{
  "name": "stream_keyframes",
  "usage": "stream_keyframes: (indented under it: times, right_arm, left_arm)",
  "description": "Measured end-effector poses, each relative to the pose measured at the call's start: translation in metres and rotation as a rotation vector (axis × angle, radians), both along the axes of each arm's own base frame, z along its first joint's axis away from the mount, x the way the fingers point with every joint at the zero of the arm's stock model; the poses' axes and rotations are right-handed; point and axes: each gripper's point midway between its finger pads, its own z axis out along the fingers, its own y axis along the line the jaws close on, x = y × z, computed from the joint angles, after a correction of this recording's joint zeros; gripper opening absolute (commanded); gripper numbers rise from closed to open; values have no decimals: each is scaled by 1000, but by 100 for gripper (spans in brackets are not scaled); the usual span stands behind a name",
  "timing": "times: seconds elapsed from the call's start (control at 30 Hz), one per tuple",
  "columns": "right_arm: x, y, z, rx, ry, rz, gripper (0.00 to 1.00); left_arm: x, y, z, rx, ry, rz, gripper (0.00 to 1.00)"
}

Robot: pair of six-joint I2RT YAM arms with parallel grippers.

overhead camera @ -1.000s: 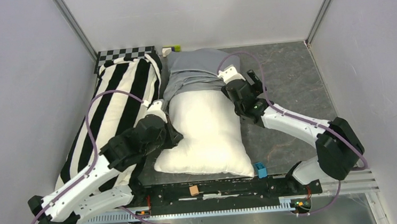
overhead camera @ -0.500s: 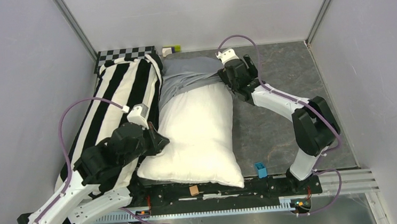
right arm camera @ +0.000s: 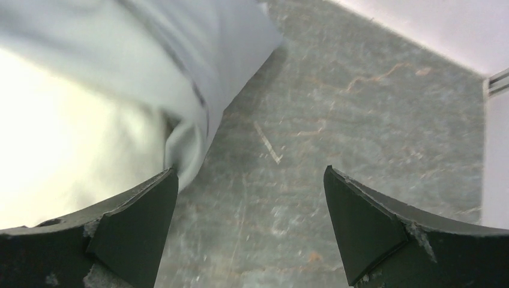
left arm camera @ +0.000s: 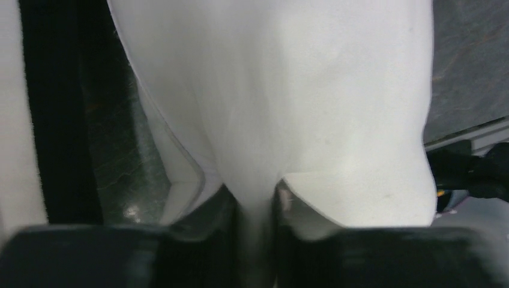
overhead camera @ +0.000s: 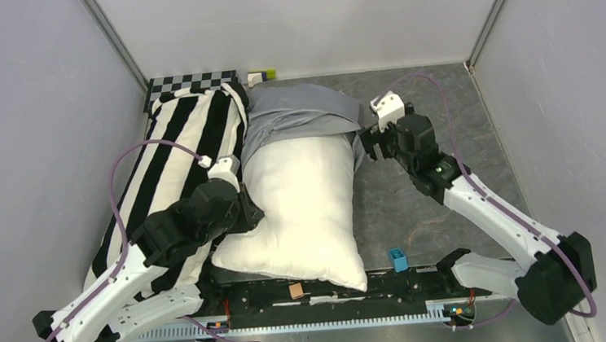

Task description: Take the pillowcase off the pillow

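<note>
Leftmost, you see the black-and-white striped pillow [overhead camera: 172, 161] lying along the left wall. Just right of it, your left gripper [left arm camera: 252, 195] is loosening on a fold of the white pillow [overhead camera: 302, 195] at that pillow's left edge, with white cloth still between the fingers. The pillow lies lengthwise at mid-table, its near part bare. The blue-grey pillowcase [overhead camera: 299, 110] covers only its far end, bunched and wrinkled, touching the striped pillow. Further right, your right gripper [right arm camera: 249, 222] stands spread wide above the dark table [overhead camera: 433, 103], just beside the pillowcase's right edge, nothing between its fingers. A small blue block [overhead camera: 396, 258] sits by the near rail.
</note>
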Motion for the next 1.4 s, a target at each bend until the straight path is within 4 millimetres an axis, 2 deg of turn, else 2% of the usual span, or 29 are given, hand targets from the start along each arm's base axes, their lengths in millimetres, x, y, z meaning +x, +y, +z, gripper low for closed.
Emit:
stream_keyframes:
  times: [0.03,0.13,0.23,0.3,0.43,0.47,0.53,0.6,0.73,0.9,1.07,1.17,1.2,1.23,1.27,1.33,1.37,1.4]
  right_arm:
    - [-8,0,-6,15,6,17,98]
    - [-31,0,-32,45,50,61,98]
    - [-50,0,-62,57,108,91,98]
    - [-57,-1,-73,62,130,99,98]
    - [-62,0,-77,85,124,108,98]
    - [-63,1,-75,99,114,111,98]
    - [-63,4,-73,130,95,118,98]
    - [-64,6,-72,157,77,127,98]
    - [-67,9,-80,196,61,135,98]
    - [-67,10,-83,218,47,132,98]
    - [-67,10,-78,239,6,136,98]
    - [-67,11,-82,255,-5,139,98]
    - [-68,11,-85,260,-4,140,98]
    - [-68,12,-88,264,-1,140,98]
    - [-69,12,-91,266,2,140,98]
    - [-69,12,-95,269,7,138,98]
    - [-68,12,-97,271,8,138,98]
    - [-67,13,-97,272,6,138,98]
  left_arm:
    - [2,0,-2,17,2,2,59]
    - [6,5,-4,78,7,14,76]
    - [12,10,9,114,-11,38,81]
    - [17,10,26,120,-32,49,81]
    - [30,7,59,154,-73,53,83]
    - [34,5,67,166,-85,55,89]
    - [42,-6,79,180,-110,44,99]
    - [44,-21,80,202,-121,12,100]
    - [46,-57,70,285,-132,-52,100]
    - [58,-97,37,399,-111,-85,100]
    - [78,-121,-6,510,-81,-91,100]
    - [92,-125,-37,531,-24,-83,100]
    - [96,-122,-48,540,-1,-75,97]
    - [101,-118,-60,547,21,-64,83]
    - [105,-112,-72,550,46,-51,65]
    - [109,-105,-84,547,70,-37,20]
    - [110,-104,-88,538,74,-34,6]
    - [111,-103,-89,526,72,-32,3]
